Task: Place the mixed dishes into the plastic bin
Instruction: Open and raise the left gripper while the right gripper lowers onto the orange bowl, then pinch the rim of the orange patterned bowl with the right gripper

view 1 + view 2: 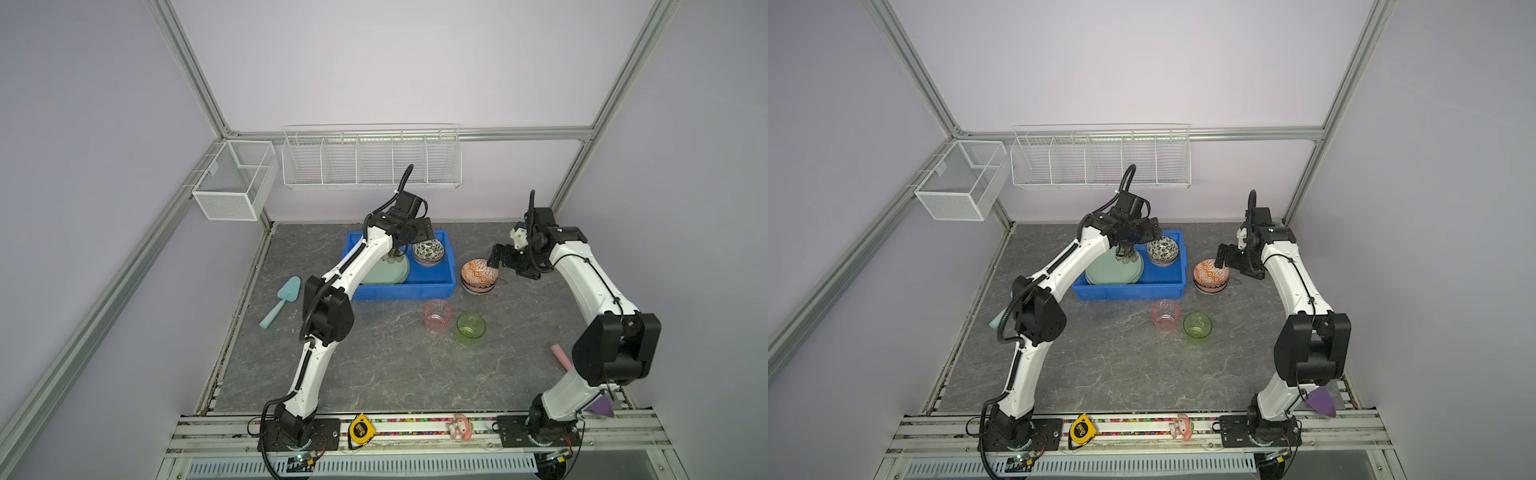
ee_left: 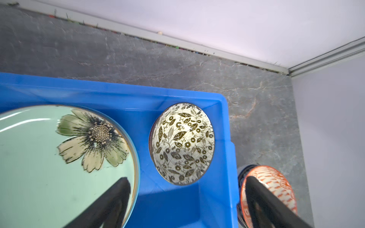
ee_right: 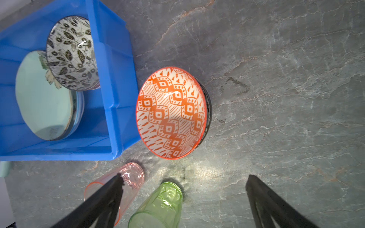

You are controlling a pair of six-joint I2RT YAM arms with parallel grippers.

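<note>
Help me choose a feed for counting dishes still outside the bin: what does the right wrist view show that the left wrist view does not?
Only the right wrist view: the pink cup and green cup standing on the table, and the whole inside of the orange bowl. Only the left wrist view: the back wall and the full flower on the pale green plate. Both: the blue bin, that plate, the leaf-patterned bowl inside the bin, and the orange bowl beside it, half hidden in the left wrist view.

Bin wall (image 3: pixel 118 94) just beside orange bowl (image 3: pixel 171 112); bare tabletop (image 3: pixel 276 98) opposite.
</note>
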